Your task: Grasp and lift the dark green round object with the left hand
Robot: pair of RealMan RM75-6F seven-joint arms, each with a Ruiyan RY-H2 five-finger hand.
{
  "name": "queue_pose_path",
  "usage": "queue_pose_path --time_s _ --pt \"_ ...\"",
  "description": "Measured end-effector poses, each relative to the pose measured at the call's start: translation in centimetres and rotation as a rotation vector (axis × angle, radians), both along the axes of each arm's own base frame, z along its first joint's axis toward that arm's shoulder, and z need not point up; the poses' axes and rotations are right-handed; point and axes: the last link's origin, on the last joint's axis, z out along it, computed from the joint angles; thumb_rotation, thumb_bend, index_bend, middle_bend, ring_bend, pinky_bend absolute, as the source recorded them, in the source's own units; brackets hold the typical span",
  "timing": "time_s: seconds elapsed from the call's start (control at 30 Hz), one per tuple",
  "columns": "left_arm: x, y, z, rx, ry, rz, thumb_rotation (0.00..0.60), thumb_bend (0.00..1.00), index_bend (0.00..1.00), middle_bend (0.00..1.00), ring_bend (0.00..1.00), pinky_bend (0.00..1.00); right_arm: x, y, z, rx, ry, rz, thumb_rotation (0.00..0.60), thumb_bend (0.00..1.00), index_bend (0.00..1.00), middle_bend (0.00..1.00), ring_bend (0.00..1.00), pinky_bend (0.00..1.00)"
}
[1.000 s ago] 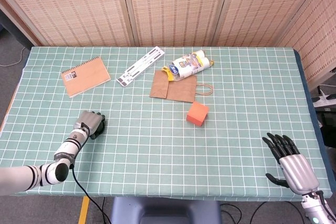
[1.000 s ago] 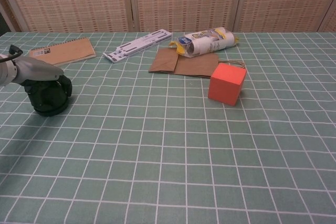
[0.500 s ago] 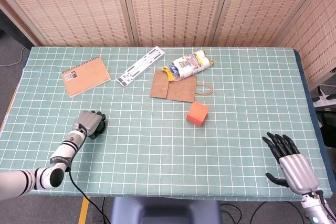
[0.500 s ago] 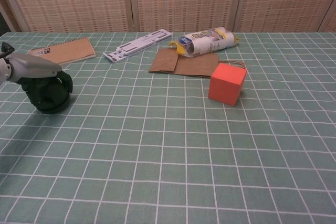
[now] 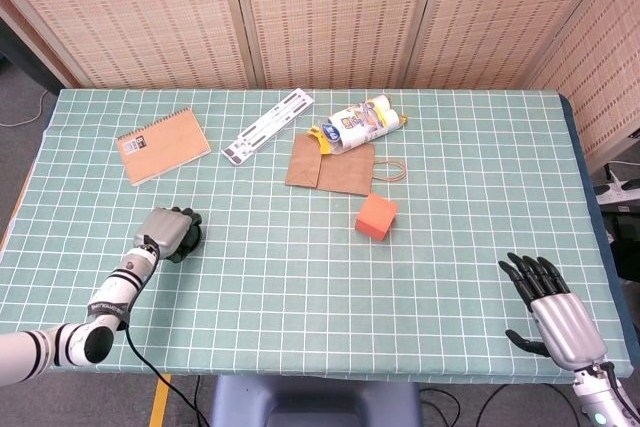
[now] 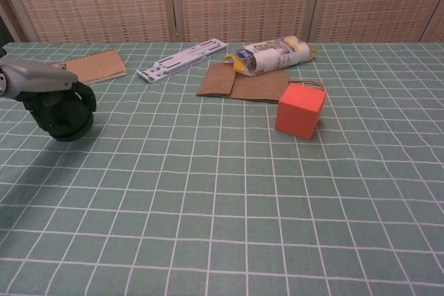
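The dark green round object (image 5: 190, 233) (image 6: 69, 120) is at the table's front left. My left hand (image 5: 166, 231) (image 6: 43, 82) grips it from the left and above, dark fingers curled around its sides. In the chest view a shadow lies on the cloth under it; I cannot tell for sure whether it is off the cloth. My right hand (image 5: 553, 309) rests at the front right corner, fingers spread and holding nothing; the chest view does not show it.
An orange cube (image 5: 377, 216) (image 6: 300, 110) stands mid-table. Behind it lie a brown paper bag (image 5: 330, 164), a crumpled plastic package (image 5: 360, 124) and a white flat strip (image 5: 268, 125). A spiral notebook (image 5: 163, 144) lies at the back left, beyond my left hand.
My left hand and the green object have shifted a little up and away in both views; the forearm has drawn back toward the front edge. The right hand has not moved.
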Motion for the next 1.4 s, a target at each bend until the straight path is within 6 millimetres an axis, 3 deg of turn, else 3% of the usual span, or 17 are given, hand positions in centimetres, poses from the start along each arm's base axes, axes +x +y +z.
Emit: queue_pose_path --time_s 0.2,0.43,0.63,0.8,1.0,1.4 --pt "1.7 -0.9 0.6 -0.009 -0.15 0.02 0.6 0.54 0.67 0.6 0.67 0.96 -0.1 -0.1 -0.1 0.002 0.001 -0.004 0.6 0.08 0.0 0.0 0.0 0.0" --pt "3.7 -0.7 1.4 0.016 -0.546 0.1 0.6 0.54 0.71 0.62 0.69 0.97 -0.1 -0.1 0.1 -0.004 -0.001 -0.006 0.6 0.08 0.0 0.0 0.0 0.0" --pt "3.3 0.5 2.7 0.052 -0.931 0.251 0.6 0.53 0.71 0.63 0.7 0.98 -0.1 -0.2 0.1 -0.003 -0.002 -0.006 0.6 0.08 0.0 0.0 0.0 0.0" --pt "2.2 1.3 3.4 0.057 -1.054 0.308 0.6 0.54 0.71 0.63 0.7 0.98 -0.1 -0.2 -0.1 0.004 0.006 -0.004 0.6 0.08 0.0 0.0 0.0 0.0" --pt "0.9 1.7 3.5 0.078 -0.918 0.24 0.6 0.54 0.72 0.64 0.71 0.99 0.0 -0.2 -0.1 0.003 0.008 -0.004 0.6 0.08 0.0 0.0 0.0 0.0" --pt "-0.7 1.9 2.2 0.132 -0.079 -0.112 0.6 0.53 0.71 0.64 0.71 0.99 -0.1 -0.2 0.1 0.001 0.002 -0.004 0.6 0.08 0.0 0.0 0.0 0.0"
